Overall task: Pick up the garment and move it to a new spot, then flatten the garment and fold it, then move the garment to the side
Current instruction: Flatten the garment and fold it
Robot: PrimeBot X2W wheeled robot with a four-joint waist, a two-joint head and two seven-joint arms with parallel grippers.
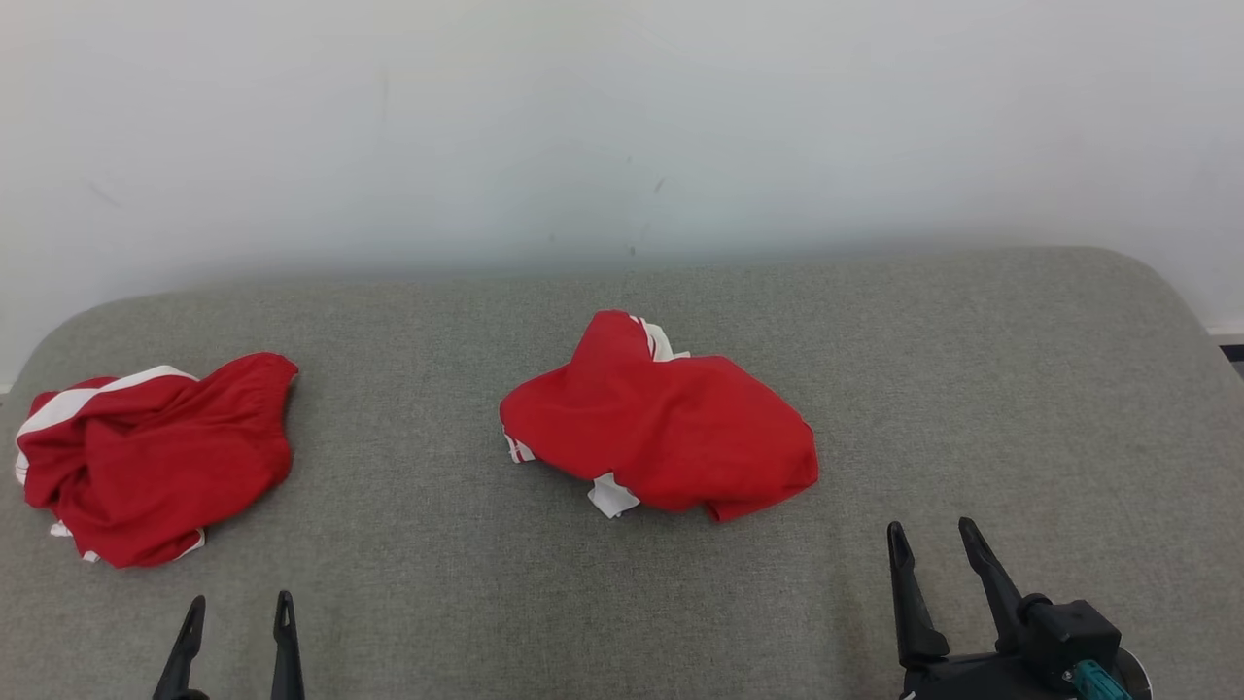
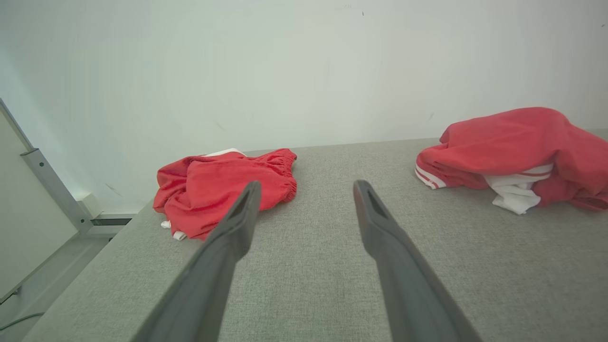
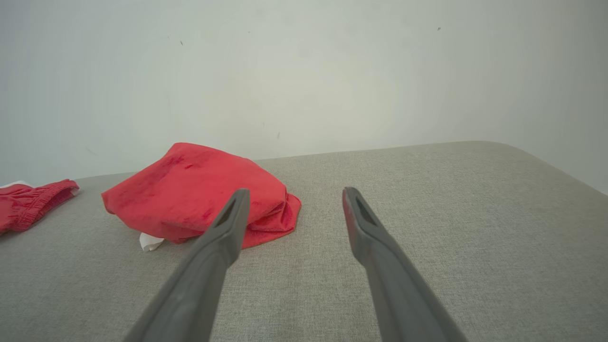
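Cloth this soft and light will flop and sag when lifted. I think it is best to pinch a thick fold or an edge, not the smooth top.

Head view: the garment (image 1: pixel 661 428) lies in a red heap in the middle of the bench (image 1: pixel 972 340), with bits of white at its near and far edges. A second garment (image 1: pixel 155 457), also red and white, lies bunched at the left edge. I think the middle one is the one to pick up, but I cannot be sure. The left gripper (image 1: pixel 241 599) and right gripper (image 1: pixel 931 527) sit by the near edge, fingers apart, holding nothing.

Left wrist view: the left gripper (image 2: pixel 308 184) is spread wide over bare bench. The garment (image 2: pixel 513 142) shows a striped hem and a white flap (image 2: pixel 515 197) poking out. That flap looks easy to grab.

Right wrist view: the right gripper (image 3: pixel 296 190) is wide apart and empty too. The garment (image 3: pixel 190 190) lies ahead of it, puffed up like a little tent.
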